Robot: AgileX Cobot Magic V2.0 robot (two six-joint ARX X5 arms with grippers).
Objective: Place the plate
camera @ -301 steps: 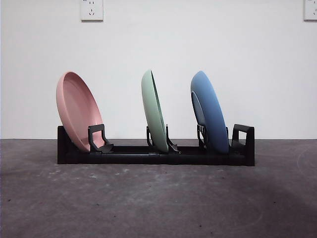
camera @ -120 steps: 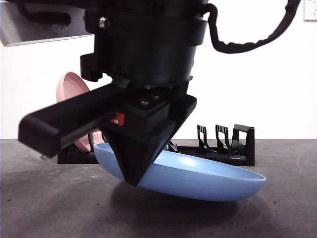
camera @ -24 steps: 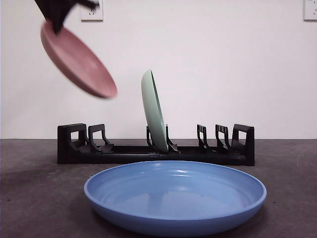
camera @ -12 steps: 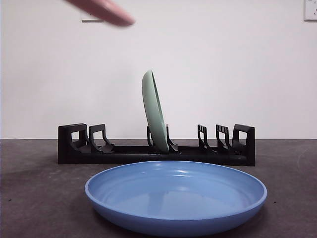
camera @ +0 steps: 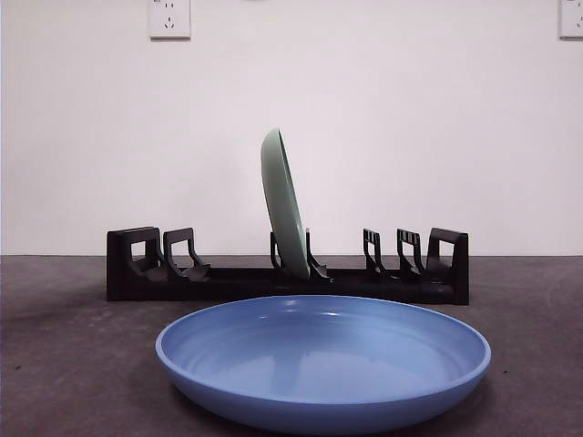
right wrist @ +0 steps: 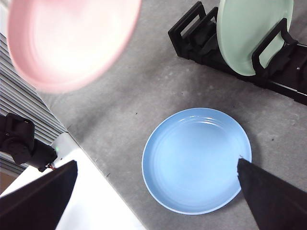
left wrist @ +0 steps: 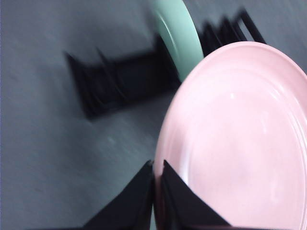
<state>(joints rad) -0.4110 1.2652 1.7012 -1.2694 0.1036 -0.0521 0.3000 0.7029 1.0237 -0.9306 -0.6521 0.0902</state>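
A pink plate (left wrist: 240, 143) hangs in the air, its rim clamped between my left gripper's (left wrist: 157, 166) shut jaws. It also shows in the right wrist view (right wrist: 67, 38), high above the table, and is out of the front view. A blue plate (camera: 323, 360) lies flat on the table in front of the black rack (camera: 228, 282); it also shows in the right wrist view (right wrist: 196, 158). My right gripper (right wrist: 156, 163) is open and empty, high above the blue plate. Neither gripper shows in the front view.
A green plate (camera: 284, 205) stands upright in the rack's middle slot; it also shows in the left wrist view (left wrist: 177, 38) and the right wrist view (right wrist: 252, 33). The rack's (right wrist: 201, 33) end slots hold nothing. The table's edge (right wrist: 86, 158) lies beside the blue plate.
The pink plate, held from above, rose up and out of the front view's top left. The blue plate went from the rack to the table, and the green plate has not moved.
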